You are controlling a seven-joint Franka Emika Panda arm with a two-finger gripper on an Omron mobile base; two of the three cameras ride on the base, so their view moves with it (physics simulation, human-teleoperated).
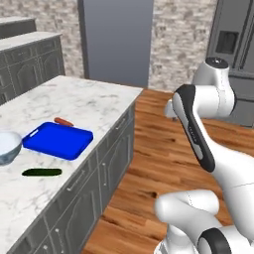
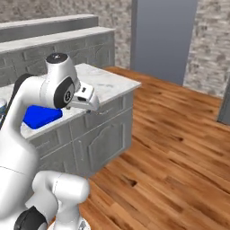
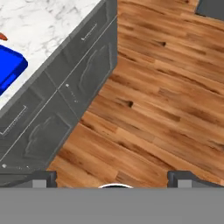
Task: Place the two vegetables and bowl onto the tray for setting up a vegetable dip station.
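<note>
The blue tray (image 1: 58, 140) lies flat on the marble island counter (image 1: 79, 101). The orange-red carrot (image 1: 63, 121) rests against the tray's far edge, on the counter. Nearer the counter's front lies the dark green cucumber (image 1: 42, 172). The pale bowl (image 1: 7, 146) stands upright to the left of the tray. My gripper (image 3: 113, 177) hangs open and empty, out over the wooden floor beside the island and away from all of these. In the hand view its fingertips (image 3: 43, 177) stand wide apart, with a tray corner (image 3: 8, 70) at the upper left. The tray (image 2: 40, 115) is partly hidden by my arm.
Grey cabinet fronts (image 3: 65, 100) with drawer handles run below the counter's edge. Wooden floor (image 1: 158, 149) stretches to the right of the island. A grey refrigerator (image 1: 233, 44) stands at the back right, and a second counter (image 1: 30, 49) runs along the back left wall.
</note>
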